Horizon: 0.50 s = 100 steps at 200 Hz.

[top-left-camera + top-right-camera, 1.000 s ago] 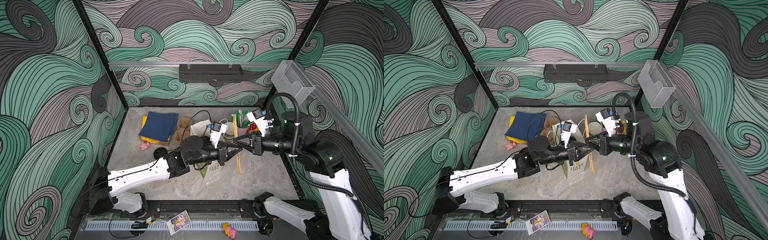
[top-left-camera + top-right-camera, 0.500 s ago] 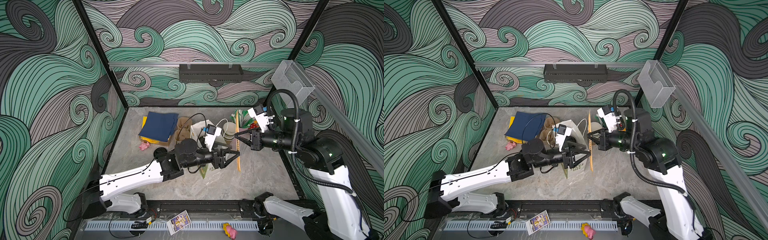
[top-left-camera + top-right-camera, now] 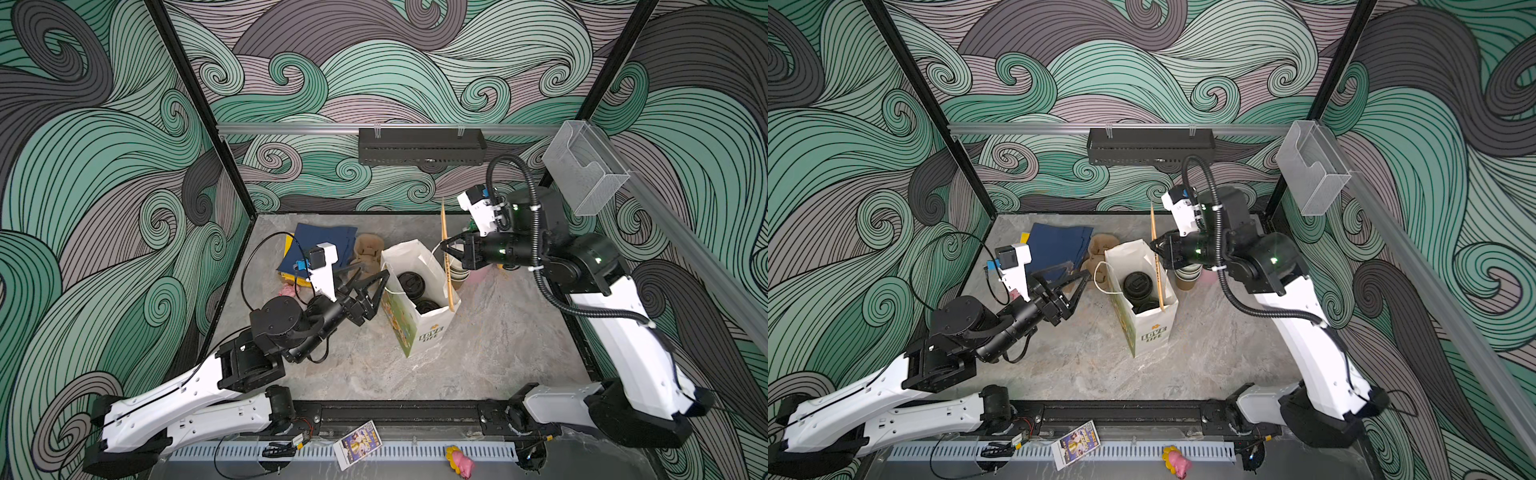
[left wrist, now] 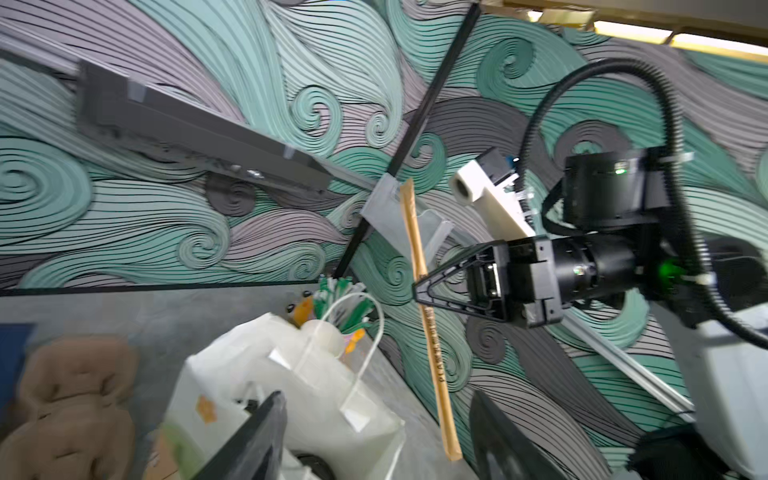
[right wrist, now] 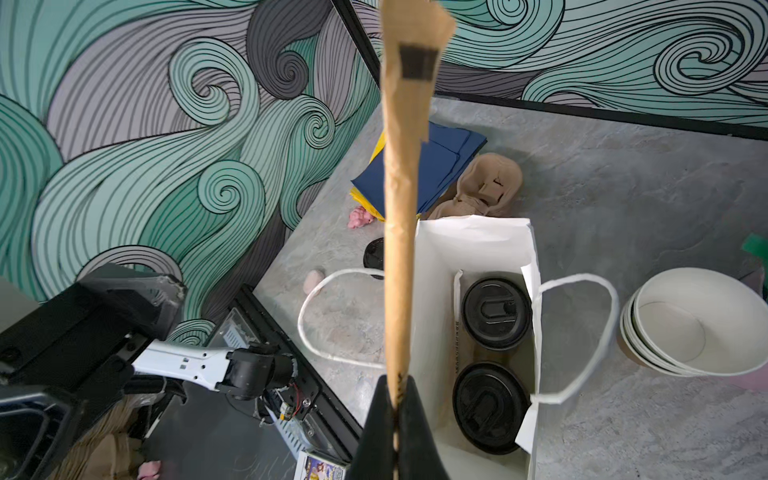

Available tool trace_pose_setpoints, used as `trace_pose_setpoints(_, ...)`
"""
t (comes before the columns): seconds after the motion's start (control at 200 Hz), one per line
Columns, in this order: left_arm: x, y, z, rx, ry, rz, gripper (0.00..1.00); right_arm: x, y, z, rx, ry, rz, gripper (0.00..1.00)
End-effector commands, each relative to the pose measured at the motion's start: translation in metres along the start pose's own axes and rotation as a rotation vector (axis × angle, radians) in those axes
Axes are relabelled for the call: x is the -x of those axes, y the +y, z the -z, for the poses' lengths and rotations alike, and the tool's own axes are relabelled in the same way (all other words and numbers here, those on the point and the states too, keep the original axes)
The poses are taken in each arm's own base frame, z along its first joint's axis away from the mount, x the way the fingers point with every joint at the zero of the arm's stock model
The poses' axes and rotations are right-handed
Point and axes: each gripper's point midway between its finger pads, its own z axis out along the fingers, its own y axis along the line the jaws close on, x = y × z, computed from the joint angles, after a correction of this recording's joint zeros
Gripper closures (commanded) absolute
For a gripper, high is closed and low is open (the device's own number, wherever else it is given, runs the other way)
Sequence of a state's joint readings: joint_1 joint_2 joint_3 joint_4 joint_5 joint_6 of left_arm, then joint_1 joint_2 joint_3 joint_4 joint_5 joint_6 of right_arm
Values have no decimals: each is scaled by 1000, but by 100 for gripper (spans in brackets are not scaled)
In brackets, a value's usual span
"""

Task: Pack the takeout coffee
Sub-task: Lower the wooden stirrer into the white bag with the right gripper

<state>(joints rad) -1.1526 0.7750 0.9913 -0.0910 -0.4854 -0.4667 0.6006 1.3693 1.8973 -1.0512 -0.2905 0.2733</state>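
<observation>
Evidently the packing is at its last step: the coffees are bagged and a straw is going in after them. Closest in, the right gripper (image 5: 395, 399) is clamped tight on a brown paper-wrapped straw (image 5: 399, 249), pinching it partway along so that it stands nearly upright. Its lower end hangs over the mouth of the white paper bag (image 3: 428, 328); whether that end is past the rim I cannot tell. Below those jaws, two lidded coffee cups (image 5: 496, 311) sit side by side on the bag's floor, black sip lids up.

Across the bag from the right gripper, the left gripper (image 3: 372, 272) is spread wide and empty, with its fingertips just beside the bag's rim and handle. Under the right gripper's wrist, just beside the bag, is a stack of empty paper cups (image 5: 685, 332). Farther off, past the bag, lie brown pulp cup carriers (image 3: 368, 249).

Next, I judge, the straw needs lowering straight down and releasing clear of the lids. The tall, light bag may tip if nudged.
</observation>
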Motion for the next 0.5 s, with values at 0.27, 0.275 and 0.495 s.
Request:
trace_pose_setpoints(0.27, -19, 87, 23, 430, -14, 7, 29, -13, -28, -88, -242, 145, 101, 100)
trace_pose_setpoints(0.275, -20, 88, 23, 431, -12, 5, 29, -14, -28, -89, -245, 150, 101, 100)
trace_pose_setpoints(0.495, -21, 96, 30, 457, -26, 17, 29, -49, -33, -116, -270, 290, 109, 100)
